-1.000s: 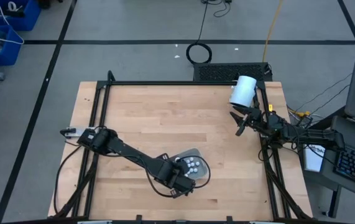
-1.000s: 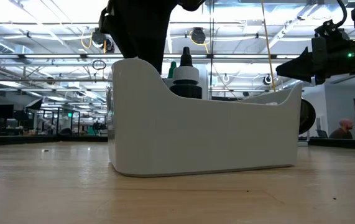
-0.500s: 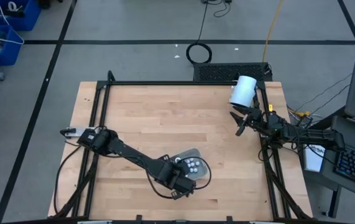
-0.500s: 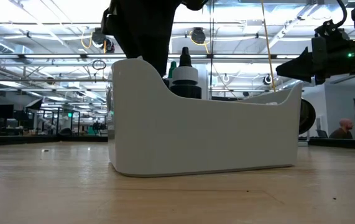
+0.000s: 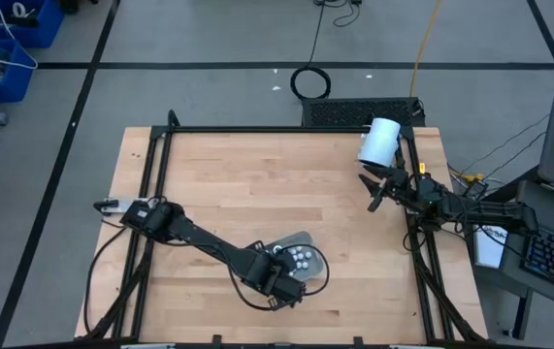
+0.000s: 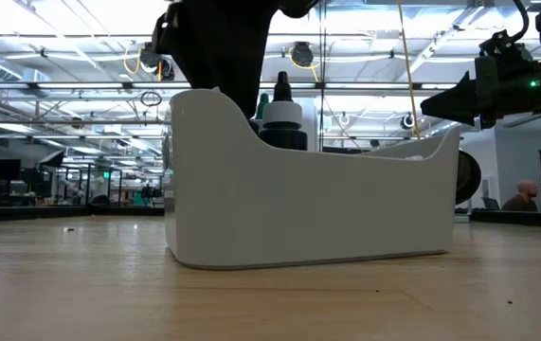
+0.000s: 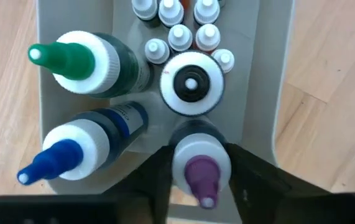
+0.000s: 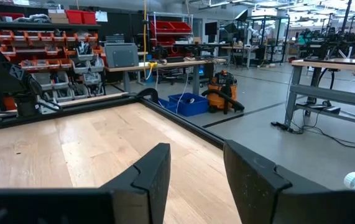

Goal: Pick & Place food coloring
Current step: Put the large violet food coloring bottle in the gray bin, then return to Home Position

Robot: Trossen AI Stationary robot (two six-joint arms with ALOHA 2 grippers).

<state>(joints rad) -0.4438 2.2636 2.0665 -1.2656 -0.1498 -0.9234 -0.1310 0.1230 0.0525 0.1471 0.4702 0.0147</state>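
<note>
The food coloring bottles stand in a pale plastic tray (image 7: 283, 93) near the table's front edge (image 5: 308, 260). In the left wrist view there are dark-bodied bottles with a green tip (image 7: 84, 62), a blue tip (image 7: 81, 149), a black tip (image 7: 191, 82) and a purple tip (image 7: 202, 165). Several tiny whitish bottles (image 7: 180, 34) stand beyond them. My left gripper (image 7: 201, 180) hangs over the tray's near-left end (image 5: 281, 281), its fingers against the purple-tipped bottle. My right gripper (image 5: 375, 194) waits open and level at the table's right edge. My left gripper has the purple-tipped bottle between its two fingers, which lie against opposite sides of its white collar (image 7: 183, 155). The fingers come from above, pointing down. The bottle stands upright inside the tray beside the blue-tipped one; its foot is hidden by its own cap.
A big white cylinder (image 5: 379, 142) lies at the table's far right corner beside my right arm. In the low view the tray's white wall (image 6: 308, 208) hides most bottles; only the black-tipped one (image 6: 281, 114) and the green tip rise above it. Bare wood lies left and far of the tray.
</note>
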